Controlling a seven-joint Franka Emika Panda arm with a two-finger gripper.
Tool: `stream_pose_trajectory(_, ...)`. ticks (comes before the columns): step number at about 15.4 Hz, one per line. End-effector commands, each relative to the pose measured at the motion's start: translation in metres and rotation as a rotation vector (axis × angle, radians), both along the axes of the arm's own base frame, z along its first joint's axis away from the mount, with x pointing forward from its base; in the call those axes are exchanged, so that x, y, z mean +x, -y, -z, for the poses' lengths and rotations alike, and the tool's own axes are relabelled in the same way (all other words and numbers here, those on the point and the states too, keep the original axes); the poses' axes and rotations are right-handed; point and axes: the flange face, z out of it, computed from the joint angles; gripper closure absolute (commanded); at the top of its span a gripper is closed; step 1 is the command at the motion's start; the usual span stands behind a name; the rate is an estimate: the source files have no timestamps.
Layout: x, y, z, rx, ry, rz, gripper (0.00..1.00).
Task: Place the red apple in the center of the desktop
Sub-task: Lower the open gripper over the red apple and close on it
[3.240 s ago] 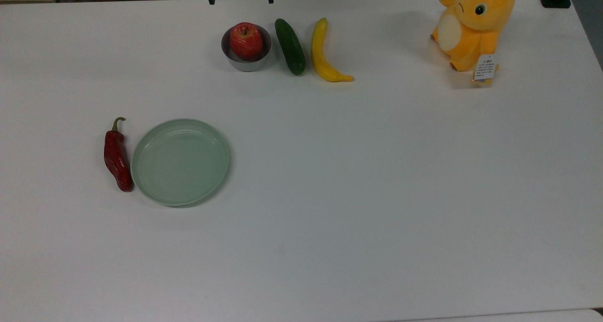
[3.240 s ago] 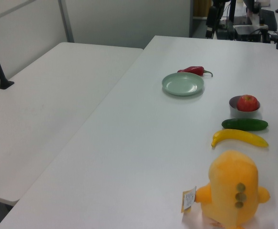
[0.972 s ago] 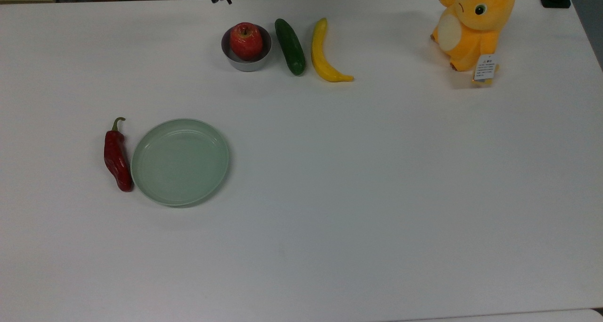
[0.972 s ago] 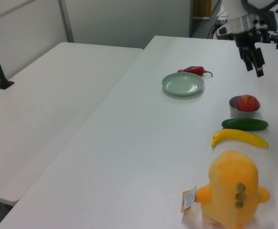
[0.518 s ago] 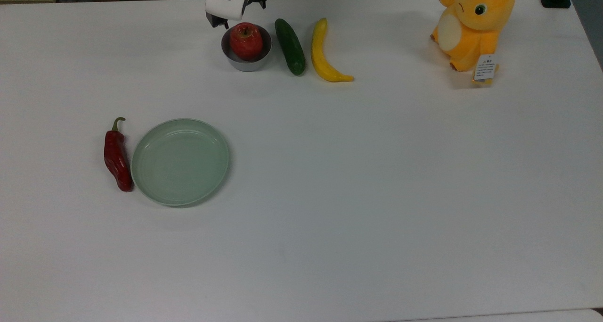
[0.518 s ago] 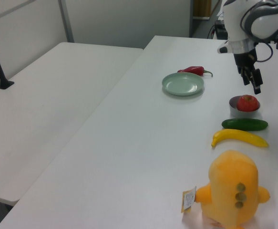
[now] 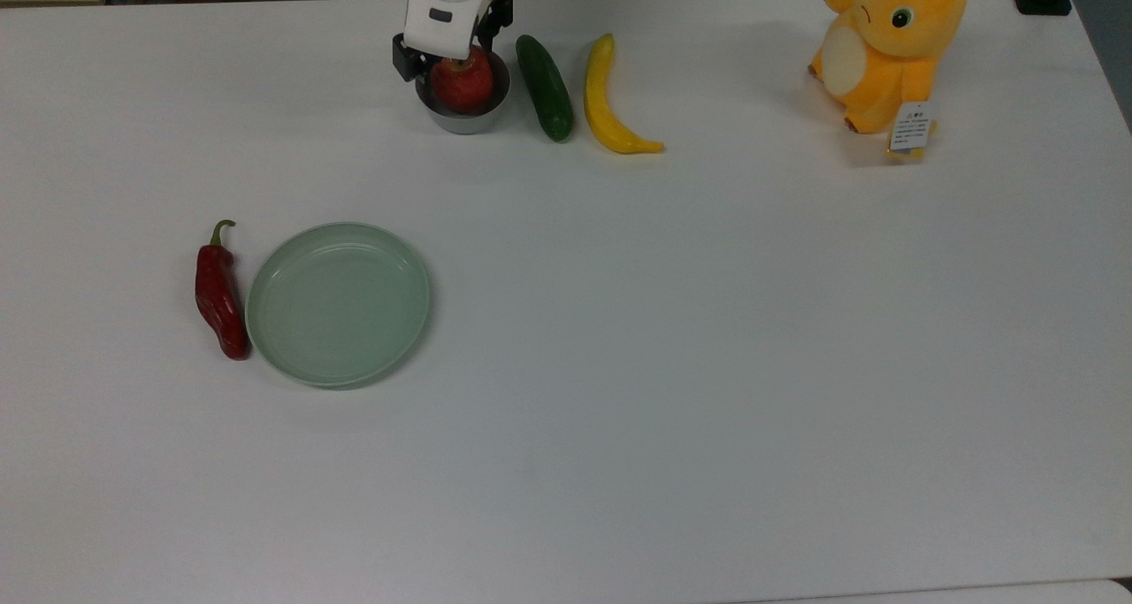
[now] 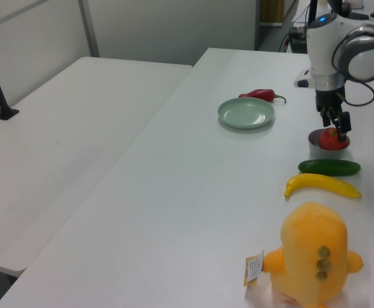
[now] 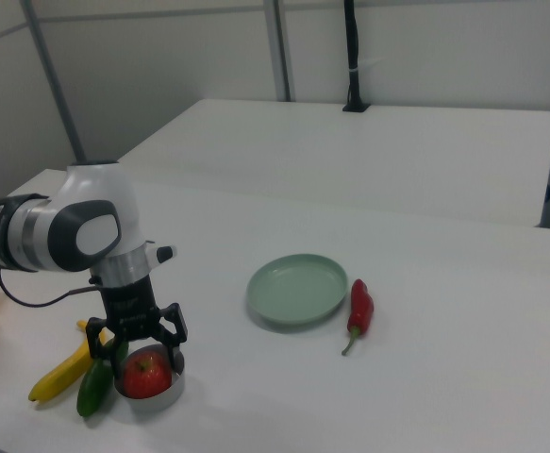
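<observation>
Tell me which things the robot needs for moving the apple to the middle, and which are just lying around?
Needed:
- red apple, sitting in the small grey bowl
- desktop, where it should go
- tool, open around the apple

Just lying around:
- cucumber
- banana
- chili pepper
- green plate
- orange plush toy

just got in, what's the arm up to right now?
The gripper is down at the red apple, which sits in a small grey bowl near the desktop edge, beside a cucumber and banana. Its open fingers straddle the apple's top; it isn't lifted yet. The middle of the desktop is where it goes. A green plate, a chili pepper and a plush toy sit untouched.
</observation>
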Motion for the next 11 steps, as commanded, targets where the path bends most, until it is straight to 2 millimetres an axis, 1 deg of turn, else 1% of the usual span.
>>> stream_pose_trajectory(1, -0.012, -0.004, 0.002, -0.015, 0.037, -0.053, 0.22)
stream_pose_trajectory(2, -0.012, -0.004, 0.003, -0.016, 0.036, -0.051, 0.37)
stream_pose_trajectory(5, -0.012, -0.004, 0.002, -0.017, 0.035, -0.049, 0.86)
stream_pose_trajectory(6, -0.012, -0.004, 0.001, -0.018, 0.032, -0.047, 0.91)
stream_pose_trajectory(7, -0.011, -0.004, -0.001, -0.019, 0.034, -0.043, 0.91)
stream_pose_trajectory(9, -0.011, -0.004, -0.014, -0.023, 0.038, -0.032, 0.91)
stream_pose_trajectory(11, -0.010, -0.002, -0.035, -0.028, 0.036, -0.019, 0.90)
